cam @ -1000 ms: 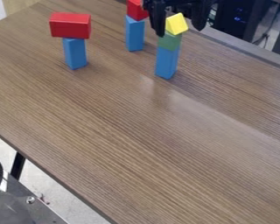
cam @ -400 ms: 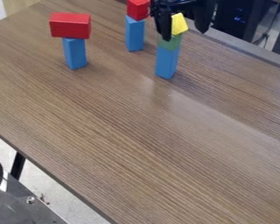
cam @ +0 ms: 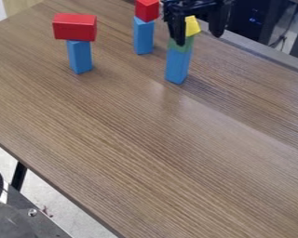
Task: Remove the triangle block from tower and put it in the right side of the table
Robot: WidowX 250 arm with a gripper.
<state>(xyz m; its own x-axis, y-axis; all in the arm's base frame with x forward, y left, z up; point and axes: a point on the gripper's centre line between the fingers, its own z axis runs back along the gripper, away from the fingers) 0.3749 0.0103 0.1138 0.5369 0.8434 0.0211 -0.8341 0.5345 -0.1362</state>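
In camera view, see open gripper (cam: 199, 39), holding nothing. See yellow triangle block (cam: 193, 26) on top of tower, on green block (cam: 189, 45), with blue block (cam: 178, 65) below. Looks to sit between spread fingers (cam: 178, 32), closer to left one in view, partly behind it. Can't tell how far back, or which way its long side goes. Probably must line up middle of gap with yellow before squeezing. Might knock tower if off to one side.
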